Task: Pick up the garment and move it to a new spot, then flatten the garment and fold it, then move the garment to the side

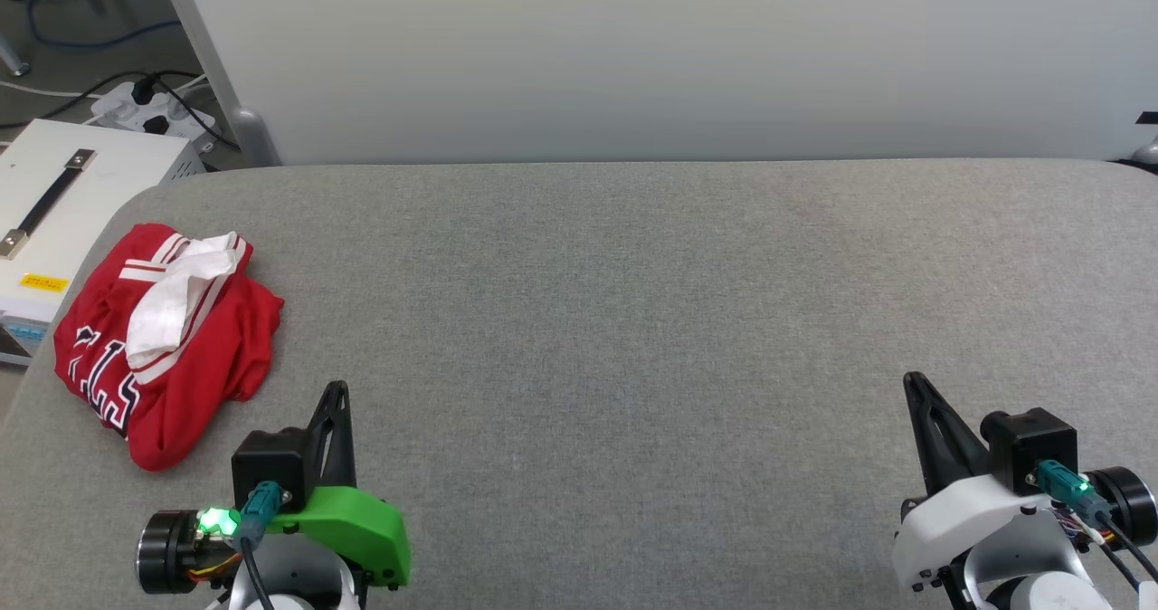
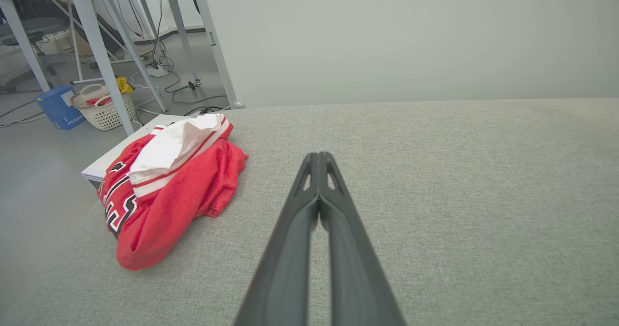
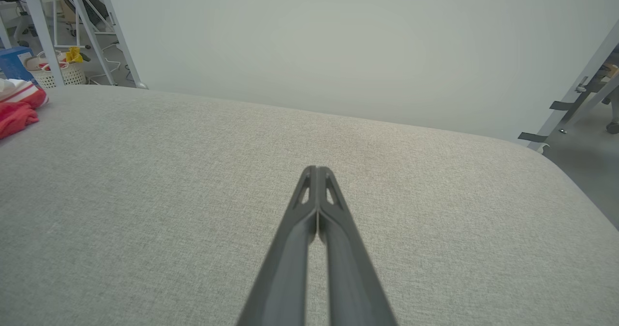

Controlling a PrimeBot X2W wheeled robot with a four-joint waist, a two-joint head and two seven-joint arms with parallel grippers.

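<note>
Garment (image 1: 167, 338): sits bunched in a heap at middle-left of head view, on the grey padded surface (image 1: 633, 320), close to its left edge. Red body mostly, white sleeve with red-striped trim draped on top, black white-outlined lettering showing at the heap's lower left. Not flattened, not folded.

Left gripper (image 1: 336, 393): lower left of head view, just below-right of the heap, not touching it. Fingers pressed tip to tip in left wrist view (image 2: 319, 157), nothing between them. Same view puts the garment (image 2: 164, 190) left of centre, clear of the fingers.

Right gripper (image 1: 912, 382): lower right of head view, well apart from the garment. Fingers closed together in right wrist view (image 3: 316, 170), holding nothing, over bare fabric. Sliver of garment (image 3: 17, 111) at that view's far-left edge.

Surroundings: white box (image 1: 54, 194) with black strap handle just off the surface's left edge, beside the heap. Power strip (image 1: 149, 112) with cables at upper left. Pale wall panel (image 1: 633, 49) across the top. White basket (image 2: 104, 113) and blue box (image 2: 58, 107) on the floor, upper left of left wrist view.
</note>
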